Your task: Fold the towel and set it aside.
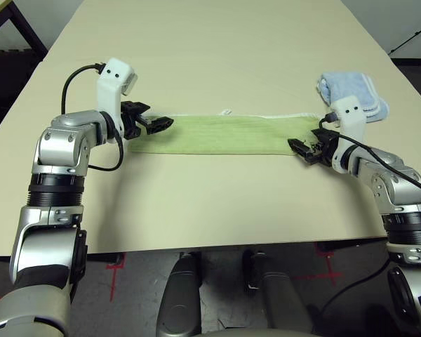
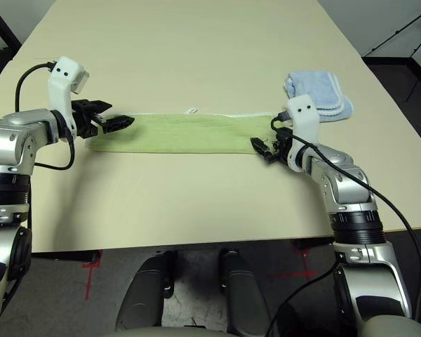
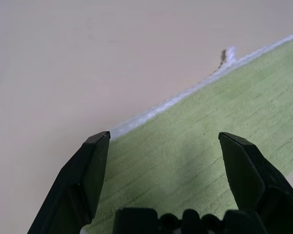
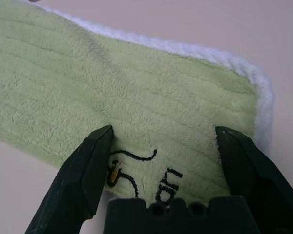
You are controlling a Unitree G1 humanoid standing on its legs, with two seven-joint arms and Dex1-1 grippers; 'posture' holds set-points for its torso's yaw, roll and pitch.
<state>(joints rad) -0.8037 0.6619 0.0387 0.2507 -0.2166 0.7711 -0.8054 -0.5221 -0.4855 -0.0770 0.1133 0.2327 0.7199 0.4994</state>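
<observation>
Light green towel (image 1: pixel 221 134), white edging

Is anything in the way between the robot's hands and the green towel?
No, nothing visible. The towel lies as a long strip on the table, with the open left gripper at one end and the open right gripper at the other. The blue towel sits off beyond the right end.

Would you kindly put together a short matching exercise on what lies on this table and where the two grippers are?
Things:
1. green towel
2. blue towel
3. left gripper
4. right gripper

States:
A. folded small, beyond the right gripper
B. open at the strip's marked end
C. folded into a long strip
D. open at the strip's other end

Pairs: 1-C, 2-A, 3-D, 4-B
</observation>
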